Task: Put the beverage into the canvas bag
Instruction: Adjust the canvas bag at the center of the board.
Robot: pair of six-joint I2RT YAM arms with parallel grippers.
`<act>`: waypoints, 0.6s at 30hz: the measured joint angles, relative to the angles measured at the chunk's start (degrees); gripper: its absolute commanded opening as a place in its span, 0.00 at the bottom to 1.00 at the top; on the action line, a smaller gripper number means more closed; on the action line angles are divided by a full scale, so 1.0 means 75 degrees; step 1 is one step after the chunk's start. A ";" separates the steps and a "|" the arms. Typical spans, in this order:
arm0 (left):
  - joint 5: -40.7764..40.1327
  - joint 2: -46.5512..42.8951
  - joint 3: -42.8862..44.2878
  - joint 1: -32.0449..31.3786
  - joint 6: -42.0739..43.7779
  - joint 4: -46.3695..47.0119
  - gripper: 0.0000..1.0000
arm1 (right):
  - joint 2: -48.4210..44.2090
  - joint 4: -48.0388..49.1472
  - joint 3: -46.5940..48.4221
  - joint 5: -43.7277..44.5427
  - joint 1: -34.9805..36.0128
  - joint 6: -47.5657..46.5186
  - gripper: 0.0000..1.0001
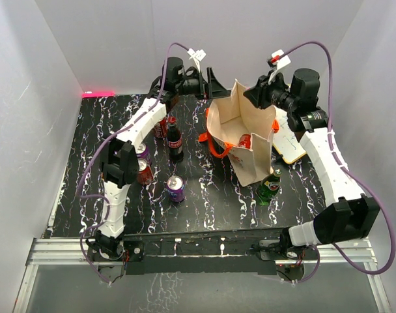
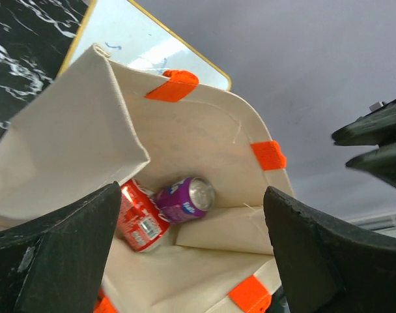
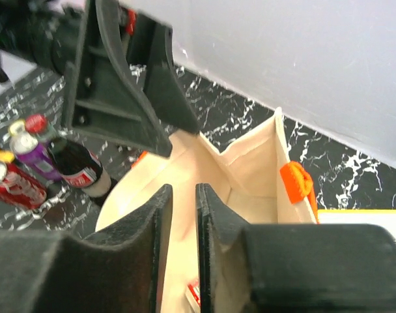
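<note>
Canvas bag (image 1: 250, 163) stood with its mouth open on the black marbled table (image 1: 211, 202), right of centre between the two arms. The top view showed only a red can (image 1: 245, 140) inside it. The left wrist view looked straight down the mouth and showed a purple can (image 2: 185, 199) lying against that red can on the bag's floor. Only the top view took in the green bottle (image 1: 269, 188) just beside the bag's near side. A cola bottle (image 1: 174, 140) and other cans (image 1: 176, 188) stood on the table to the left, well apart from the bag. The left gripper (image 1: 214, 83) hung over the bag's far left rim, jaws spread wide, holding nothing. The right gripper (image 3: 183, 195) hovered over the bag's right rim, its fingers drawn almost together with a thin slit between them and nothing pinched.
</note>
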 measured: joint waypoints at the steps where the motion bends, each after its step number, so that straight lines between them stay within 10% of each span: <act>1: -0.0070 -0.0009 0.0085 0.0009 0.0268 -0.0201 0.89 | 0.0017 -0.0149 -0.0035 -0.0050 0.0000 -0.0117 0.34; 9: -0.0901 -0.0265 0.0717 0.0041 0.2728 -0.1801 0.89 | 0.0583 -0.1247 -0.0146 -0.0259 0.0000 -0.0979 0.55; 18: -0.0726 0.0332 0.2247 -0.0006 0.4701 -0.2346 0.86 | 0.1064 -0.2328 -0.0157 -0.0286 0.0000 -0.1719 0.43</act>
